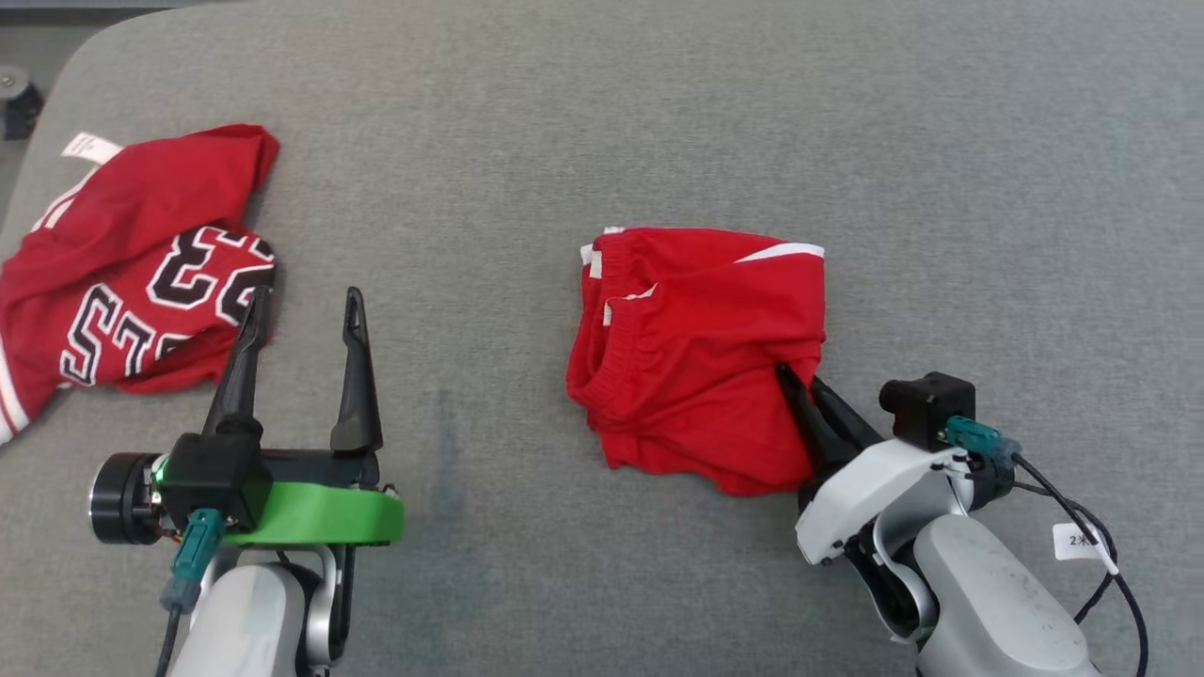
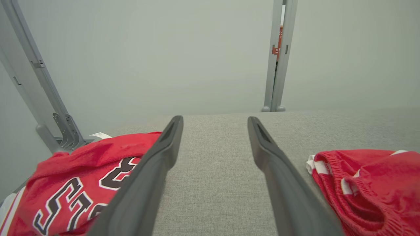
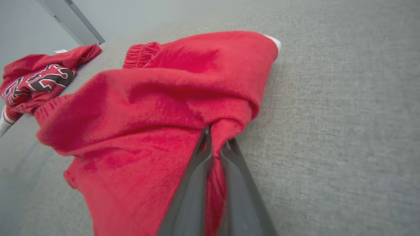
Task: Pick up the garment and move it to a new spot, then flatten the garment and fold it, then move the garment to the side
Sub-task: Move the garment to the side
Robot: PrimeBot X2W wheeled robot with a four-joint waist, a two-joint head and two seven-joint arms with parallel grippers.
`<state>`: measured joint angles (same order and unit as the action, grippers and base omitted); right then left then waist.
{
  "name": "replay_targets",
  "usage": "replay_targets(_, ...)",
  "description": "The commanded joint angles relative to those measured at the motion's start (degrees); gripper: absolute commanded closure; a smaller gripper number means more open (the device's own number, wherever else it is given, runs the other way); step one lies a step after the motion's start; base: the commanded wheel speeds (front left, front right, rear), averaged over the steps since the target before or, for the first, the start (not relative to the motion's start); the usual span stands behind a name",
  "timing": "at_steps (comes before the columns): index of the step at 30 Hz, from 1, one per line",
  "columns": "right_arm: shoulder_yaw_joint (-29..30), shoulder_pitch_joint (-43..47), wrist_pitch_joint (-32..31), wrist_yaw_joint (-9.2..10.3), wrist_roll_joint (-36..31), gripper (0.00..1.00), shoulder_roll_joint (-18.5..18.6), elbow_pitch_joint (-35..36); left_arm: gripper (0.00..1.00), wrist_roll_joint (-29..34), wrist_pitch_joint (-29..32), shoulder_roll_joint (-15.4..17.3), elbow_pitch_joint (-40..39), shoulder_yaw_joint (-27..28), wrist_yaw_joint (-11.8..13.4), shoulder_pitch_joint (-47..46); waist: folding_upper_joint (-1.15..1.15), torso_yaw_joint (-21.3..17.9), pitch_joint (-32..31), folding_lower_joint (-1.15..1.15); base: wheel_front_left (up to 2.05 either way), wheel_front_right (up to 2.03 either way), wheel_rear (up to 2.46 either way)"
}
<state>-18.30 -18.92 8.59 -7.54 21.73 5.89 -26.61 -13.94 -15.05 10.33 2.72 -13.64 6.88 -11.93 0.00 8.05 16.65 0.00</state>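
Note:
The garment (image 1: 696, 357), a pair of red shorts with white trim and an elastic waistband, lies bunched in the middle of the grey cloth-covered table (image 1: 658, 113). My right gripper (image 1: 798, 376) is shut on a fold at its near right edge. In the right wrist view the red cloth (image 3: 157, 105) is pinched between the two dark fingers of that gripper (image 3: 219, 136). My left gripper (image 1: 307, 299) hovers open over bare table, left of the shorts. The left wrist view has its fingers spread wide (image 2: 215, 121), with the shorts (image 2: 367, 183) off to the right.
A crumpled red jersey (image 1: 132, 273) with black-and-white numbers lies at the table's left edge, just left of my left gripper, also seen as the jersey (image 2: 75, 177) (image 3: 36, 75). Grey frame posts (image 2: 275, 65) stand behind the table's far edge. A wheel (image 1: 19, 99) sits beyond the rounded left corner.

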Motion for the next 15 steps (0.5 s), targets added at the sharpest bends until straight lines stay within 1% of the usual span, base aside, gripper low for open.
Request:
replay_targets(1,-0.25,0.68,0.46,0.09,1.02,1.00,1.01,0.70,0.00,0.57,-0.14,0.66,-0.32,0.13,-0.25,0.49,0.00,-6.34,-0.23,0.00,0.00,0.00,0.00)
replay_targets(5,-1.82,0.59,0.70,0.09,2.69,1.00,3.59,2.00,0.00,1.08,-0.14,1.39,-1.15,0.31,-0.52,0.49,0.00,-12.25,0.10,0.00,0.00,0.00,0.00)
replay_targets(9,-2.49,-1.13,1.23,0.09,4.39,1.00,6.47,2.35,0.00,1.72,0.26,2.31,-2.03,-0.20,-0.92,-0.28,0.00,-17.14,1.21,0.00,0.00,0.00,0.00)
replay_targets(13,-3.22,-4.10,1.20,0.09,5.09,1.00,8.70,2.16,0.00,2.44,1.30,3.24,-3.63,-0.80,-1.41,-1.84,0.00,-20.39,3.45,0.00,0.00,0.00,0.00)
replay_targets(15,-3.90,-6.73,1.00,0.09,5.43,1.00,10.02,1.92,0.00,2.70,1.92,3.57,-4.53,-1.28,-1.74,-2.91,0.00,-21.34,5.11,0.00,0.00,0.00,0.00)
